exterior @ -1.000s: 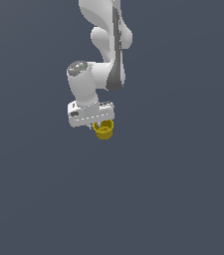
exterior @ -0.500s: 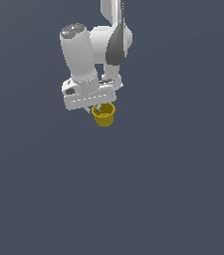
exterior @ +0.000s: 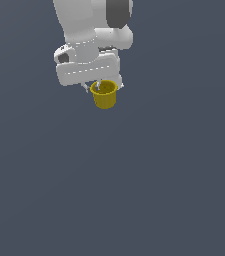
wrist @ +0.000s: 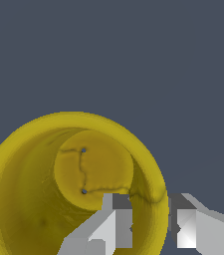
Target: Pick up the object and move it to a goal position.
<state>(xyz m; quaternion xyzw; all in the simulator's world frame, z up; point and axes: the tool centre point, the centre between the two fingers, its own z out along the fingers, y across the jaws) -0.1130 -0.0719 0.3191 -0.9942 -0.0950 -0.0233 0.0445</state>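
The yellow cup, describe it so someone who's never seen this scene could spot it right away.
Find the white robot arm at the top of the exterior view and follow it down to its end effector. Pinched there by its rim hangs the small mustard-yellow tapered cup, the only coloured thing against plain dark grey.

White Franka arm [exterior: 91,22] enters from the top of the exterior view, links stacked near vertical, dark joint cap toward the exterior view's right. Wrist pointed downward; broad white hand block sits roughly level, slightly tilted. White two-finger gripper [exterior: 105,88] hangs below the block, fingers pointing down. Wrist view: one white finger [wrist: 114,224] sits inside the small mustard-yellow tapered cup [exterior: 105,98], the other outside its wall, jaws closed on the rim between them. Cup hangs upright beneath the hand, clear of any surface.
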